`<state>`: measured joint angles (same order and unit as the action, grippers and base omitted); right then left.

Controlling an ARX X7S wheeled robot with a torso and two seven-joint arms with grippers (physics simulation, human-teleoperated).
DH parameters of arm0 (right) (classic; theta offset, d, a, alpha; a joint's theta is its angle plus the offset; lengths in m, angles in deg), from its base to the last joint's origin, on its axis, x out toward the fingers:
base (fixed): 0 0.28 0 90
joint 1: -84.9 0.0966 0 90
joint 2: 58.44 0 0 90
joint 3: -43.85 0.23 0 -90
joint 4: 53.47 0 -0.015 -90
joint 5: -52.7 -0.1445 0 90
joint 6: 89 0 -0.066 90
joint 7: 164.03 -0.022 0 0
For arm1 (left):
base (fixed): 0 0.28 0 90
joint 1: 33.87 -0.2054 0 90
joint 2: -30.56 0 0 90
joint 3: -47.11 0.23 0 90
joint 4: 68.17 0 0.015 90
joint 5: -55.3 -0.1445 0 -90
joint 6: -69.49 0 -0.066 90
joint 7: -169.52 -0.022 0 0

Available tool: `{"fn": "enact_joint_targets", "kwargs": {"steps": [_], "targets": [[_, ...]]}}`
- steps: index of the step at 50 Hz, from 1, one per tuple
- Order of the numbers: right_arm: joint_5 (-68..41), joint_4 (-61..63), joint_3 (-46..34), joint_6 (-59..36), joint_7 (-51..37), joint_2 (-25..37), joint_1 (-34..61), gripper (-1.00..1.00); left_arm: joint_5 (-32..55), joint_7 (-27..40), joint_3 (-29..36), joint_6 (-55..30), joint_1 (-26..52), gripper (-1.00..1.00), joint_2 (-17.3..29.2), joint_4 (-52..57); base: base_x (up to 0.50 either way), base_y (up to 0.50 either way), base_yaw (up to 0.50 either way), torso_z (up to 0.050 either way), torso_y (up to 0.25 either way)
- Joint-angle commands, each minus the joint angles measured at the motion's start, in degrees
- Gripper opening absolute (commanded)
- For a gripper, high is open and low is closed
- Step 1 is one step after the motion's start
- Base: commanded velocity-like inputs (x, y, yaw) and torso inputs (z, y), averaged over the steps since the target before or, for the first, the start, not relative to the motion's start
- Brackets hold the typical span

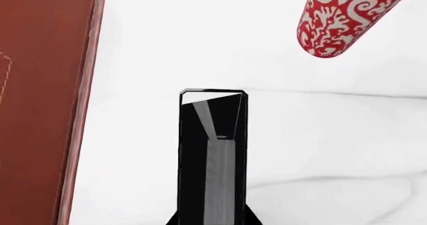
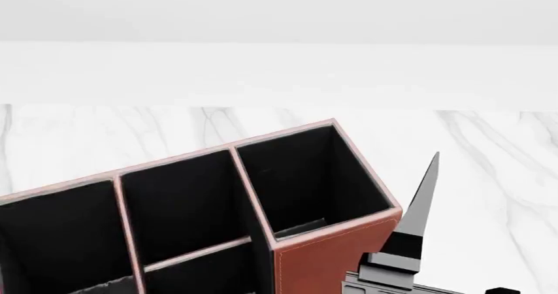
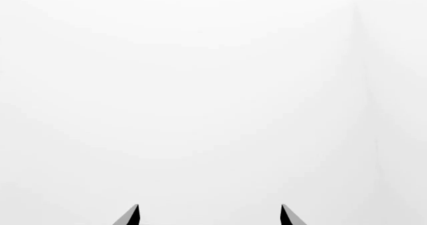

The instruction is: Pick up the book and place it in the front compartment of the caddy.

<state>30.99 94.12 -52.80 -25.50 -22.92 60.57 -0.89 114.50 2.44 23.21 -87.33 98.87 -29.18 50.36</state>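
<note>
1. The left pincer's own fingers only just show at the bottom edge, but it looks clamped on the book [image 1: 213, 160]. The book sticks straight out ahead of it, thin edge facing the camera and long axis running away.
2. The right pincer [image 3: 208, 216] is spread wide, empty, and facing blank white.
3. The caddy [image 1: 40, 110] has its outer wall running alongside the book, with a strip of worktop [image 1: 133, 150] between them, so the book isn't over it yet.
4. I think the front compartment [image 2: 205, 277] is the small cell at the near rim. The left arm is the one to use.
5. The red mug [image 1: 340, 20] is farther off.
</note>
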Motion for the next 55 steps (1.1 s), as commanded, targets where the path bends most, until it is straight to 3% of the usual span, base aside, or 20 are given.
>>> {"fn": "enact_joint_targets", "kwargs": {"steps": [1, 14, 20, 26, 29, 33, 55], "targets": [[-0.3, 0.1, -0.4, -0.1, -0.6, 0.5, 0.3, 1.00, -1.9, -0.9, 1.5, 1.0, 0.1, -1.00, 0.0, -1.1, 0.00, 0.00, 0.00, 0.000, 0.000], [-1.0, 0.3, 0.0, 0.6, -1.3, 1.2, 0.0, 1.00, 4.5, 1.8, -3.0, -1.6, 2.7, -1.00, 1.3, 3.5, 0.00, 0.00, 0.00, 0.000, 0.000], [-1.4, 0.3, -0.1, 0.7, -1.5, 1.5, 0.0, 1.00, 16.2, 5.7, -10.8, -3.0, 7.0, -1.00, 3.3, 7.8, 0.00, 0.00, 0.00, 0.000, 0.000], [-1.0, -0.3, -0.8, 0.9, -1.7, 1.5, 0.1, 1.00, 23.1, 9.0, -13.0, -5.1, 10.1, -1.00, 4.2, 9.0, 0.00, 0.00, 0.00, 0.000, 0.000], [-1.2, -0.3, -0.8, 1.0, -1.8, 1.6, 0.2, 1.00, 21.5, 6.8, -12.7, -5.3, 11.8, -1.00, 4.7, 11.5, 0.00, 0.00, 0.00, 0.000, 0.000], [-1.1, -0.6, -1.1, 1.4, -1.8, 1.7, 0.1, 1.00, 27.5, 8.7, -14.3, -6.1, 14.5, -1.00, 5.0, 10.3, 0.00, 0.00, 0.00, 0.000, 0.000], [-1.1, -0.4, -3.0, 0.8, -2.5, 2.0, 1.3, 1.00, 42.2, 11.9, -18.6, -8.6, 30.7, -1.00, 7.7, 4.5, 0.00, 0.00, 0.00, 0.000, 0.000]]}}
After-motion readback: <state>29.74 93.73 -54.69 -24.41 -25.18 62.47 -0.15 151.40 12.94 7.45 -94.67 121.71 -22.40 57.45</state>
